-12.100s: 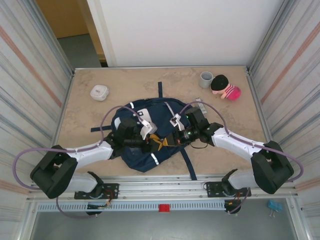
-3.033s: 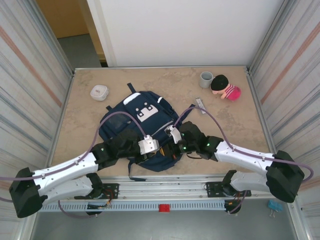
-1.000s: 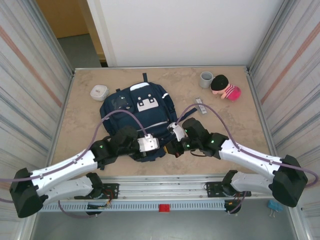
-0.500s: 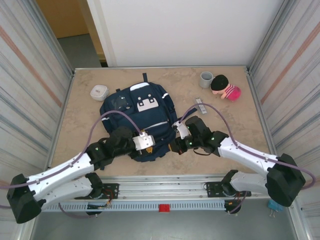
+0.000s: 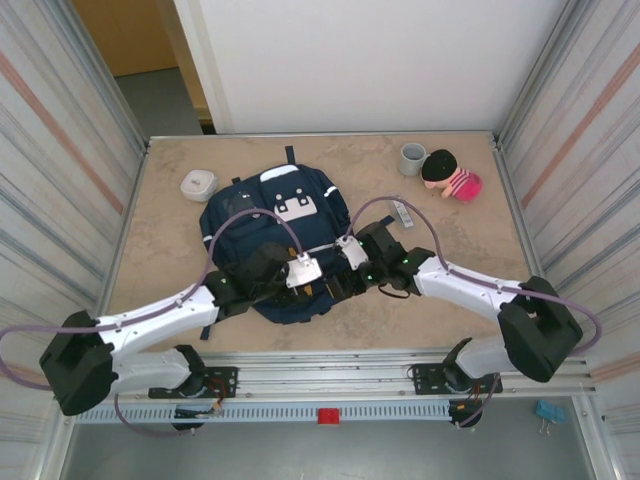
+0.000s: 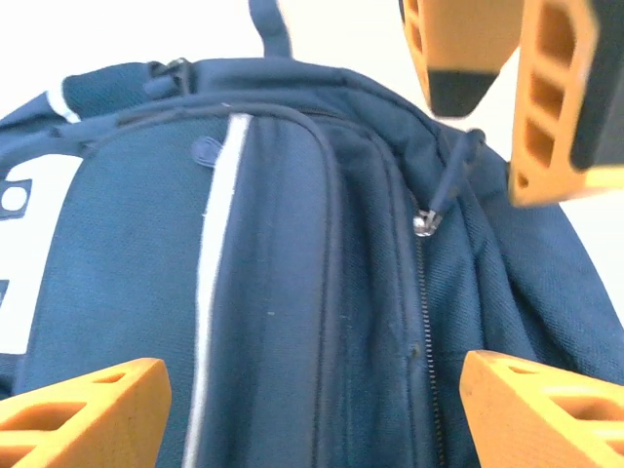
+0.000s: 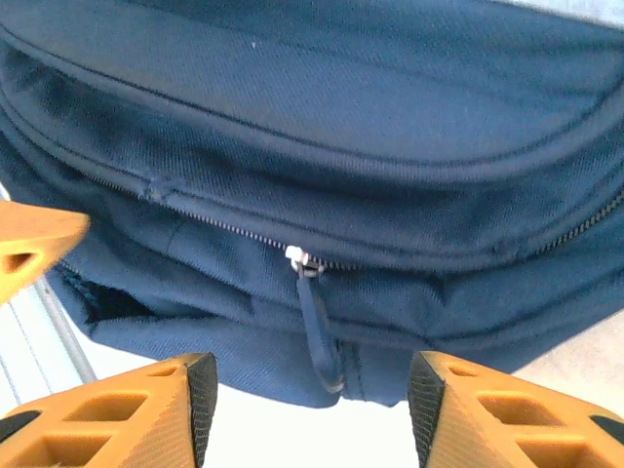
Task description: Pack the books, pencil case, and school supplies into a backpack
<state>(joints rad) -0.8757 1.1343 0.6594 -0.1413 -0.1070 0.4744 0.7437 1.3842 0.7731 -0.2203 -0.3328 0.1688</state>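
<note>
- Between the left fingers [image 6: 117, 395] lies the backpack [image 6: 283, 253], flat on the counter [image 5: 170, 260] with its front pocket up. Its long axis runs away from them, with the carry loop at the far end and the bottom nearest.
- Left fingers: spread wide over the near end, holding nothing; I cannot tell whether they brush the fabric.
- Right fingers [image 7: 171, 390]: apart, with nothing clamped; a zipper pull [image 7: 317, 317] sits in the gap, gripped by neither.
- Beyond the right fingers, a narrow grey-white bar [image 5: 402, 213] lies on the counter beside the backpack.
</note>
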